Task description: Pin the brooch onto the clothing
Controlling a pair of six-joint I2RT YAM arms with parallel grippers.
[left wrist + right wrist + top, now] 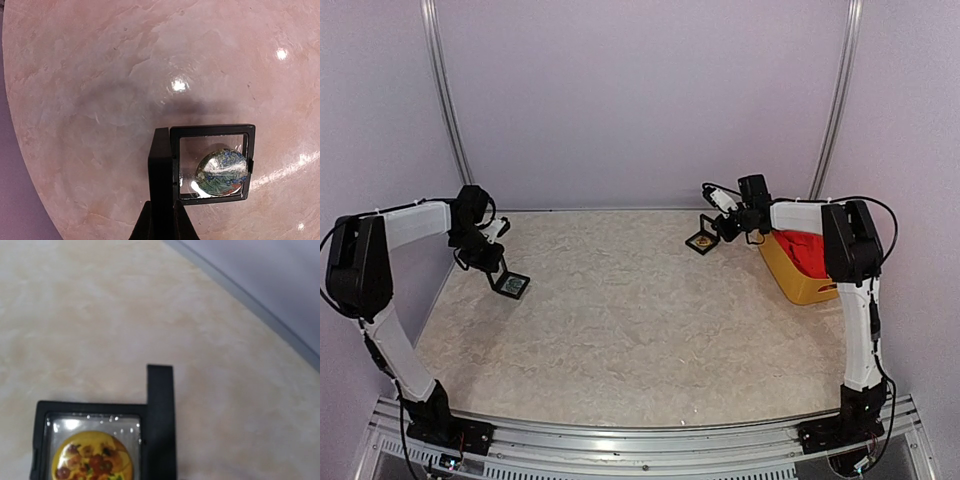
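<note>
Claws: left claw [161, 147] clenched on the raised lid of the left case [212, 162], a black frame with a clear film. One finger [161, 170] is on each side of the lid. Right claw [160, 390] clenched the same way on the raised lid of the right case [90, 440].

Contents:
- Blue brooch [221, 172] sits on the film of the left case.
- Yellow brooch [95, 460], flower print, sits in the right case.
- Cannot tell whether either case touches the table [640, 320].

Farther out: shirt [804, 250], red, bunched inside the yellow basket [790, 282] at the right edge of the top view. It is just beside the right claw and well apart from the left one.

Risks, as I judge them:
- Each pinch is on a thin lid only, so a case could swing or slip out during a move.
- Both brooches are still in their open cases, so no pinning until one comes out.
- The shirt is crumpled in the basket; soft folds give the pin nothing to push against.

Views: only the top view shows the shirt, the basket and both arms together. Only the wrist views show the brooch patterns, and neither shows the shirt.
</note>
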